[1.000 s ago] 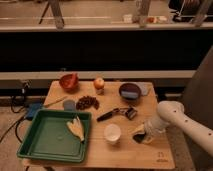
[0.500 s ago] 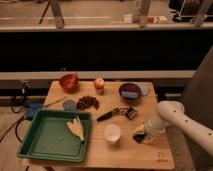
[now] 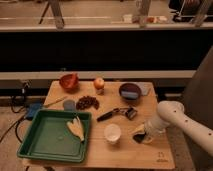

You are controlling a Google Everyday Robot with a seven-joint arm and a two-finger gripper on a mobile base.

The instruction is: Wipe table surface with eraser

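This is looking like a robot test lab rather than a home. A small wooden counter [image 3: 125, 150] is standing alone on a bare floor in front of a long dark wall with pale rails running across it. A mix of unrelated props is sitting on it: a green tray [image 3: 42, 142], a red bowl [image 3: 68, 80], an apple [image 3: 99, 82], a dark bowl [image 3: 129, 91] and a white cup [image 3: 112, 133]. A white robot arm [image 3: 182, 122] is reaching in from the right, its tool [image 3: 141, 135] hanging low at the counter's right side. Cables [image 3: 17, 97] are trailing on the floor at the left.
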